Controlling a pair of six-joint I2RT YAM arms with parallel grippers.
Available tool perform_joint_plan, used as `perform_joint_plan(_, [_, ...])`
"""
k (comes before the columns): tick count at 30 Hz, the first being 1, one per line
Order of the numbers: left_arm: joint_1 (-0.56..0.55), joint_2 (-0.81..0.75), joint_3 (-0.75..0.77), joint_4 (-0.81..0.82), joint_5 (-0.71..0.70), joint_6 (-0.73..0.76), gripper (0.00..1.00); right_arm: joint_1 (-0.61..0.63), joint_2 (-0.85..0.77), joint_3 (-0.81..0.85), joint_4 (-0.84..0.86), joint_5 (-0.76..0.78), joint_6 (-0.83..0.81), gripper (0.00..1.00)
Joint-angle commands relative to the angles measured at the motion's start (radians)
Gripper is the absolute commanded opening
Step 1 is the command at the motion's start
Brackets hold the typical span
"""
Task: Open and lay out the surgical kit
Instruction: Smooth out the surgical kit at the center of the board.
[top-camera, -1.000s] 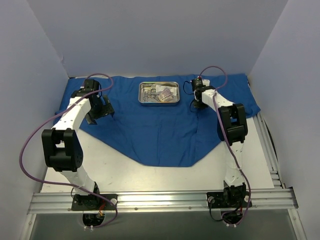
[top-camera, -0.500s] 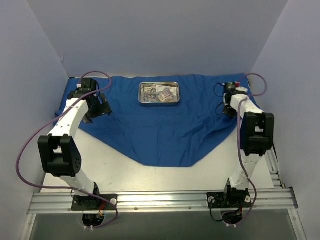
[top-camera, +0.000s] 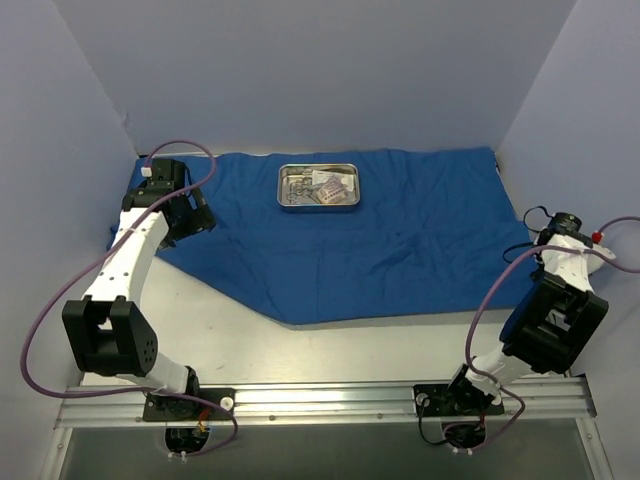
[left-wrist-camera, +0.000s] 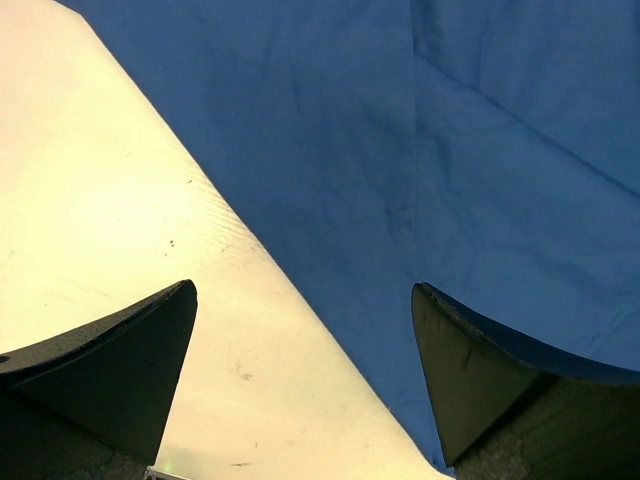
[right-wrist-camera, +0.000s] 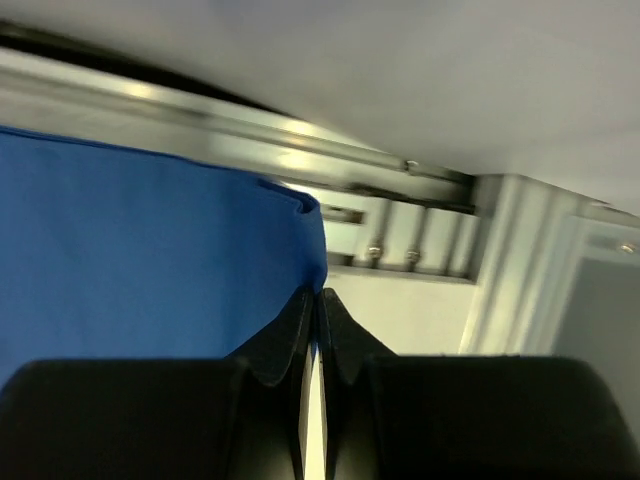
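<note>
Here, blue cloth wrap (right-wrist-camera: 150, 230) corner, pinched in right claw (right-wrist-camera: 318, 297)

Table (top-camera: 250, 340): flat, pale surface with light scuff marks. Aluminium rail (top-camera: 330, 400): slotted extrusion running along the table's near edge. Side rail (right-wrist-camera: 200, 120): metal extrusion with visible screws, along the table's right edge. Plain walls (top-camera: 320, 80): enclose the table's back, left and right sides.
</note>
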Motion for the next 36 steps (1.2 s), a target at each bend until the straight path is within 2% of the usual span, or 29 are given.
perform_joint_plan(1, [-0.003,-0.063,-0.020,-0.016,-0.023,0.014,0.98,-0.063,-0.007,0.001,-0.089,0.135,0.031,0.00])
perform_joint_plan(8, [-0.004,-0.125,-0.068,-0.024,-0.061,0.018,0.98,-0.138,0.072,0.016,-0.109,0.201,-0.016,0.00])
perform_joint_plan(11, [-0.004,-0.135,-0.086,-0.030,-0.058,0.015,0.98,-0.137,0.095,0.033,-0.145,0.152,0.011,0.01])
perform_joint_plan(12, [-0.004,-0.137,-0.089,-0.032,-0.058,0.015,0.98,-0.135,0.099,0.039,-0.156,0.109,0.017,0.09])
perform_joint_plan(15, [-0.006,-0.135,-0.094,-0.033,-0.057,0.014,0.98,-0.089,0.096,0.077,-0.202,0.063,0.039,0.21])
perform_joint_plan(16, [-0.006,-0.132,-0.094,-0.032,-0.055,0.014,0.98,-0.063,0.077,0.090,-0.207,0.031,0.046,0.33])
perform_joint_plan(18, [-0.006,-0.123,-0.094,-0.027,-0.048,0.014,0.98,0.053,0.037,0.099,-0.204,-0.011,0.068,0.51])
perform_joint_plan(21, [-0.007,-0.105,-0.094,-0.024,-0.043,0.009,0.97,0.237,0.000,0.116,-0.189,-0.064,0.112,0.64])
perform_joint_plan(23, [-0.006,-0.083,-0.092,-0.019,-0.043,-0.005,0.96,0.381,-0.008,0.131,-0.167,-0.086,0.126,0.66])
perform_joint_plan(26, [-0.006,-0.031,-0.068,-0.019,-0.032,-0.034,0.96,0.518,-0.007,0.134,-0.109,-0.126,0.096,0.67])
perform_joint_plan(27, [-0.007,-0.017,-0.050,-0.019,-0.026,-0.044,0.96,0.597,-0.002,0.127,-0.080,-0.156,0.071,0.68])
perform_joint_plan(30, [-0.009,0.051,-0.008,-0.016,-0.028,-0.092,0.96,0.722,0.013,0.089,0.007,-0.248,-0.015,0.68])
perform_joint_plan(36, [-0.009,0.269,0.252,-0.091,-0.149,-0.195,0.98,0.909,-0.046,-0.007,0.120,-0.348,-0.125,0.68])
